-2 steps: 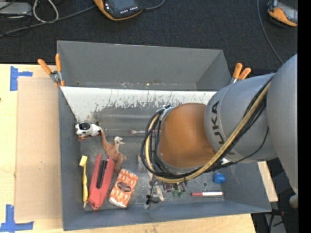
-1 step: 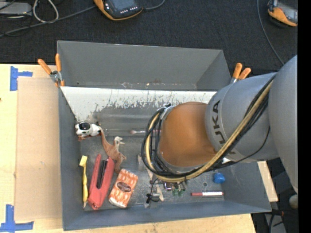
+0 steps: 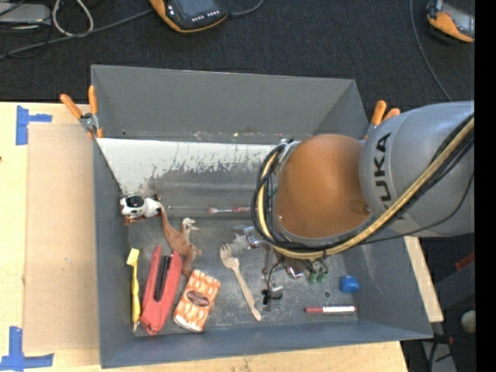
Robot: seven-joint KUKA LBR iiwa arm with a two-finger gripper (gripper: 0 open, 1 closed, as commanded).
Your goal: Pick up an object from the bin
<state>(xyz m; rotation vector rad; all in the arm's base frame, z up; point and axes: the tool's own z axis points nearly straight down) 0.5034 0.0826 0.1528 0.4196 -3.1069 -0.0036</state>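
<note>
Cream fork sits just left of our gripper, which hangs low, probably lining up a grab; open or shut, we can't tell.

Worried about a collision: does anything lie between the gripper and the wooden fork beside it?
Nothing visible does. The gripper hangs just right of the wooden fork, with only bare bin floor between them. The orange packet and the brown toy dinosaur lie on the fork's far side, to its left.
</note>
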